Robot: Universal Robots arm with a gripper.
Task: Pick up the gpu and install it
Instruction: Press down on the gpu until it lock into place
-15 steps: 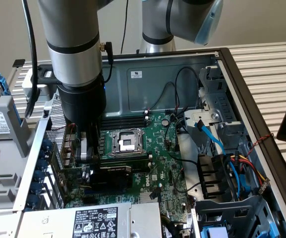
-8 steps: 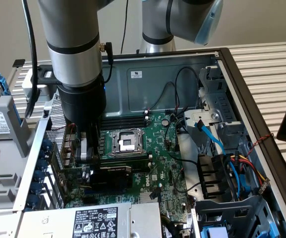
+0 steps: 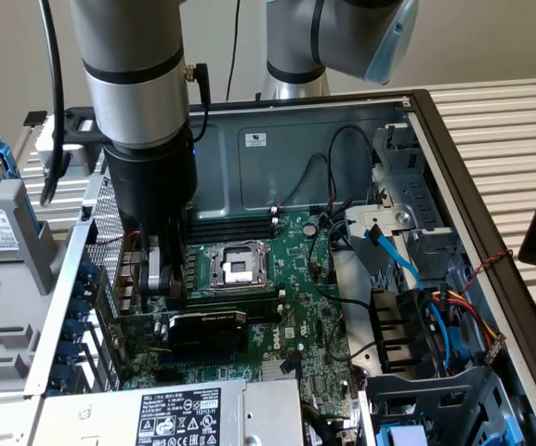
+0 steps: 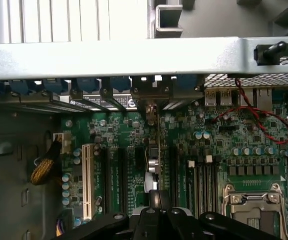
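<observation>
Green board and black cooler shroud identify the gpu (image 3: 207,330), which stands on edge in an expansion slot of the motherboard (image 3: 314,307), near the case's rear wall so its bracket can meet the slot openings there. From the wrist view the gpu (image 4: 152,165) appears edge-on, running toward the rear slot covers (image 4: 91,87). The pincer (image 3: 161,269) hangs just above the card, jaws together and holding nothing. The processor socket (image 3: 235,268) sits just beside it.
</observation>
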